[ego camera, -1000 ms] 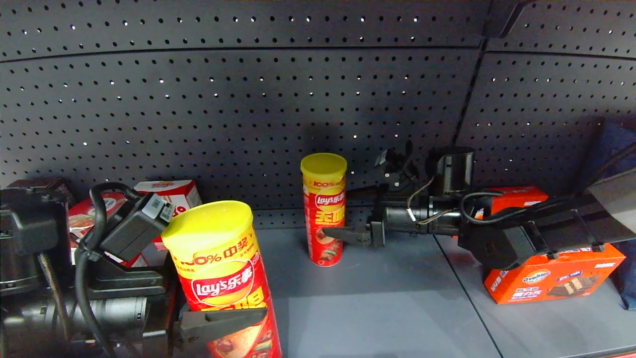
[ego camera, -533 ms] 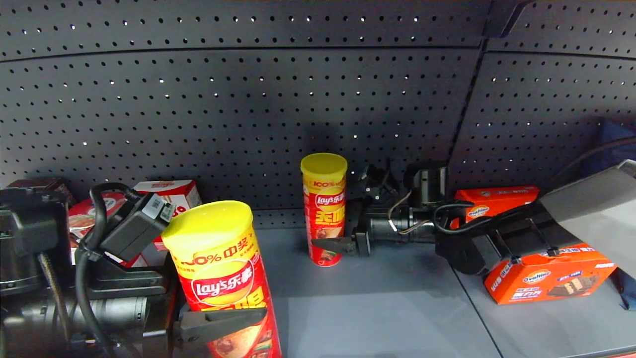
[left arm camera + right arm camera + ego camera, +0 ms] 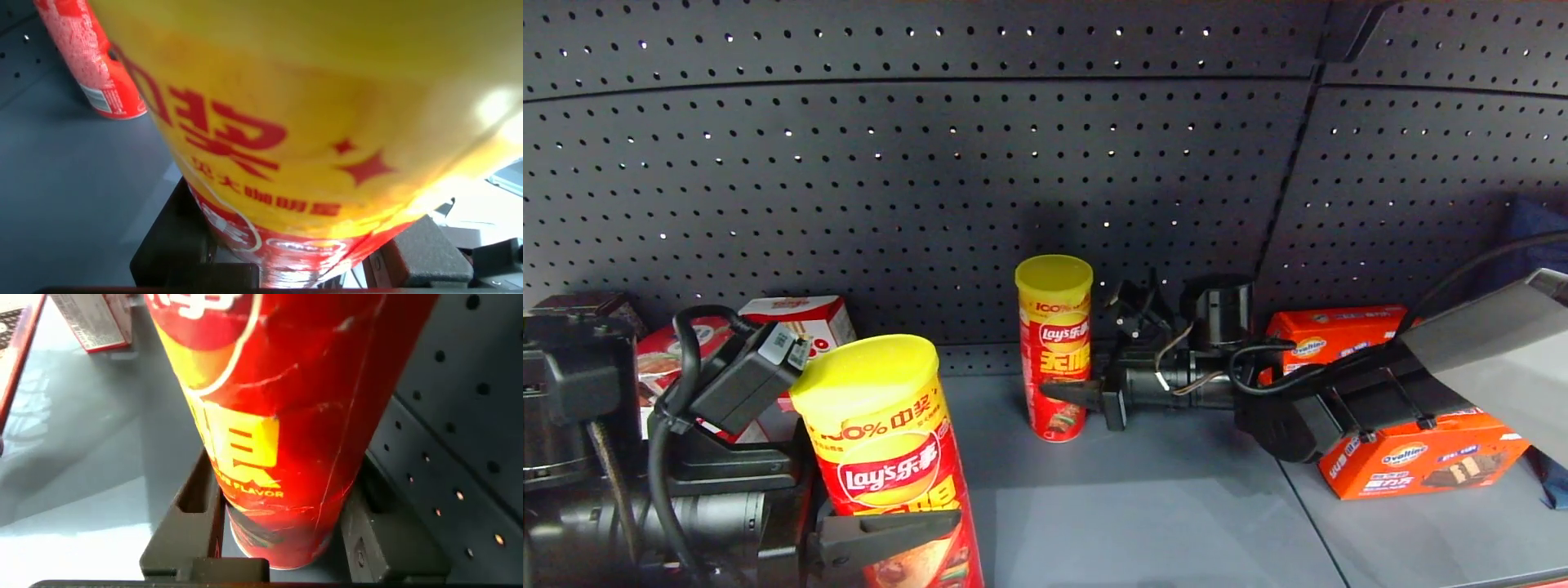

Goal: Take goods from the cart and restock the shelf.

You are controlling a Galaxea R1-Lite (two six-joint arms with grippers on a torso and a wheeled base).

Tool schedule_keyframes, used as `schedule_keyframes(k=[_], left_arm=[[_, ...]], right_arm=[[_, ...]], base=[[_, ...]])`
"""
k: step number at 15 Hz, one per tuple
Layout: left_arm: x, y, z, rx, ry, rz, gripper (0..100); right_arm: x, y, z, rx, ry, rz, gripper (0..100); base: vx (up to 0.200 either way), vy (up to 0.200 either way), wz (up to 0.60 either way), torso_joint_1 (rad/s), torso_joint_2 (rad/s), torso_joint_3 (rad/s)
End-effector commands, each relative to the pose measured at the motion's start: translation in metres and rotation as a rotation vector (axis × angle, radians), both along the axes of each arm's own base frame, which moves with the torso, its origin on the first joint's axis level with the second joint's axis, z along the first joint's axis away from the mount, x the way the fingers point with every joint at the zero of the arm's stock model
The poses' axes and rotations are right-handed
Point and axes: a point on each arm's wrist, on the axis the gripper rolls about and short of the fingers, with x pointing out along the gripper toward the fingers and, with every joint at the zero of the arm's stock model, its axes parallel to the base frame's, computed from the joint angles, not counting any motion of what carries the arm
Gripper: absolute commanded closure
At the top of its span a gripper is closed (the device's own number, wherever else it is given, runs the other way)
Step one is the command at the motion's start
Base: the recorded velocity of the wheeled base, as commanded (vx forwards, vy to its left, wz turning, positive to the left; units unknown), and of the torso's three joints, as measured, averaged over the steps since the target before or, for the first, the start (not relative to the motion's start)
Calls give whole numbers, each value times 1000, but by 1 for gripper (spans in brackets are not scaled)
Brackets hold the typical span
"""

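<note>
Dark pegboard panel, front orange box, rear orange box, red-and-white boxes far left.

We counted two chip canisters: the near canister gripped between the left gripper fingers, the far canister beyond them. There were two orange boxes right of them, a front box and a rear box, and white-and-red boxes and a dark box left of them.

near can: base cut by head view's lower edge, both ends cut in left wrist view | far can: lower side partly behind right gripper, contact unclear | front orange box, rear orange box: partly behind right arm | left boxes: partly behind left arm | blue item at right edge: cut off, unidentifiable
</note>
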Motion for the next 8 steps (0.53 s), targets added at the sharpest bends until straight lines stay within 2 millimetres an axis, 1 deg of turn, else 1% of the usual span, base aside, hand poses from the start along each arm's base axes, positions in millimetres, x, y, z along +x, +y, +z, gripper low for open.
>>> schedule_keyframes(k=[1, 2, 3, 4, 5, 6, 7, 8], left_arm=[[-4, 1, -1, 1, 2, 0, 100], [-4, 2, -1, 0, 0, 0, 100], [-4, 2, -1, 0, 0, 0, 100], [-4, 2, -1, 0, -2, 2, 100], [-4, 2, -1, -1, -3, 0, 100], [-4, 2, -1, 1, 0, 2, 100], [-5, 2, -2, 1, 1, 0, 100], [-5, 2, -2, 1, 1, 0, 100]], right_arm=[[-17, -6, 15, 4, -10, -21, 100], [-24, -8, 18, 6, -5, -23, 100], [-43, -14, 27, 10, 16, -43, 100], [-56, -18, 32, 9, 25, -65, 100], [-65, -18, 34, 8, 33, -70, 100], [-91, -22, 39, 12, 60, -73, 100], [-106, -24, 42, 14, 68, -61, 100], [-117, -27, 44, 13, 69, -52, 100]], base=[[0, 0, 0, 0, 0, 0], [0, 0, 0, 0, 0, 0], [0, 0, 0, 0, 0, 0], [0, 0, 0, 0, 0, 0], [0, 0, 0, 0, 0, 0], [0, 0, 0, 0, 0, 0], [0, 0, 0, 0, 0, 0], [0, 0, 0, 0, 0, 0]])
